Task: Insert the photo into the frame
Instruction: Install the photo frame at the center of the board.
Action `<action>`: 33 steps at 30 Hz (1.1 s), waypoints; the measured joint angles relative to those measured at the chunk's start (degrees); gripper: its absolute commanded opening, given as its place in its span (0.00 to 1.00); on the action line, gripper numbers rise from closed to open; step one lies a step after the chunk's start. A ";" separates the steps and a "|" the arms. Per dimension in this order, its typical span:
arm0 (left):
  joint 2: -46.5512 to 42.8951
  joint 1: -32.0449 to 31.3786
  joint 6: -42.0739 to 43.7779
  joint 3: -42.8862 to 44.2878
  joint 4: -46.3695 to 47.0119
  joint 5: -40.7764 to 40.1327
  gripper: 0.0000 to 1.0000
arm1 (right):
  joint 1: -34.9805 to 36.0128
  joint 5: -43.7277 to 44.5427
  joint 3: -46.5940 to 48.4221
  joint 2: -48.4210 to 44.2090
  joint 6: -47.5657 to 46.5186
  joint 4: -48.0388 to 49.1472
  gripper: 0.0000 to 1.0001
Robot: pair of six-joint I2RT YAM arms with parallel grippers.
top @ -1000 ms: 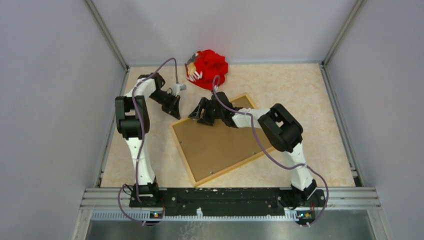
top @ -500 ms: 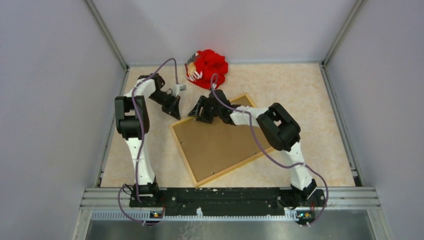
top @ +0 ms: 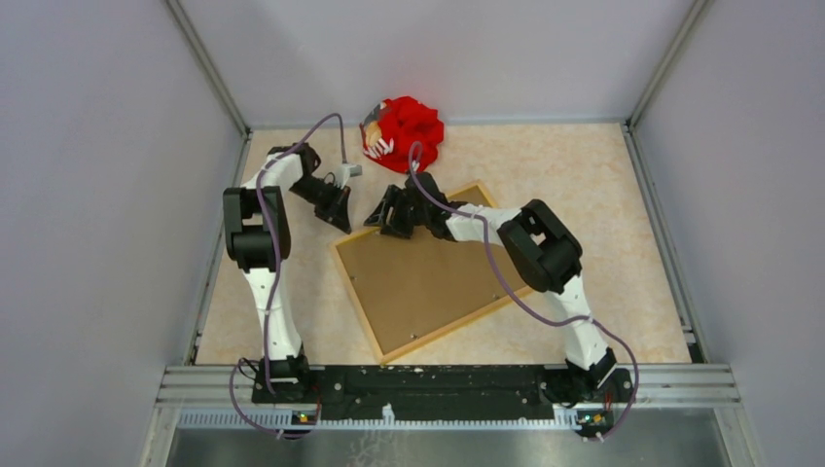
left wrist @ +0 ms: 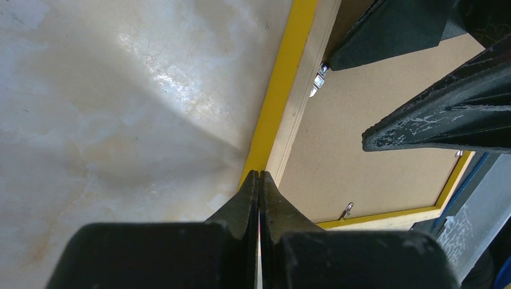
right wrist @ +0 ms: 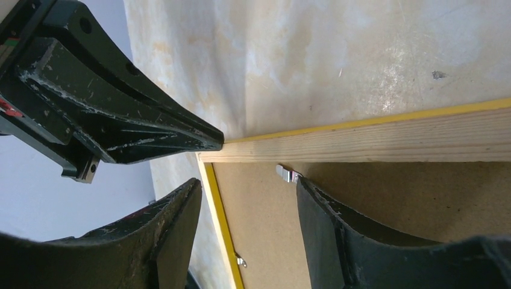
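The frame (top: 356, 302) lies face down on the table, its light wood reverse up and its yellow edge (left wrist: 288, 72) showing. A plain brown backing board (top: 428, 282) fills it. The photo is hidden. My left gripper (top: 342, 218) is shut and empty, its tips (left wrist: 259, 174) at the frame's far-left corner (right wrist: 391, 138). My right gripper (top: 382, 220) is open just above the board near that corner. In the right wrist view the jaws (right wrist: 247, 195) straddle bare board, and one finger (right wrist: 319, 208) is next to a metal tab (right wrist: 288, 174).
A red bundle (top: 407, 131) lies at the back of the table, just beyond the frame. More small metal tabs (left wrist: 346, 209) sit along the frame's inner edge. Grey walls close in the table on three sides.
My right gripper has shifted a little left and toward the back, closer to the frame's far-left corner. The left gripper and the frame have hardly moved.
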 measured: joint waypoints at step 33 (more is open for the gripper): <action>-0.44 0.00 -0.20 -0.59 0.61 -0.04 0.00 | 1.25 0.46 -0.63 -1.25 -3.02 -0.63 0.62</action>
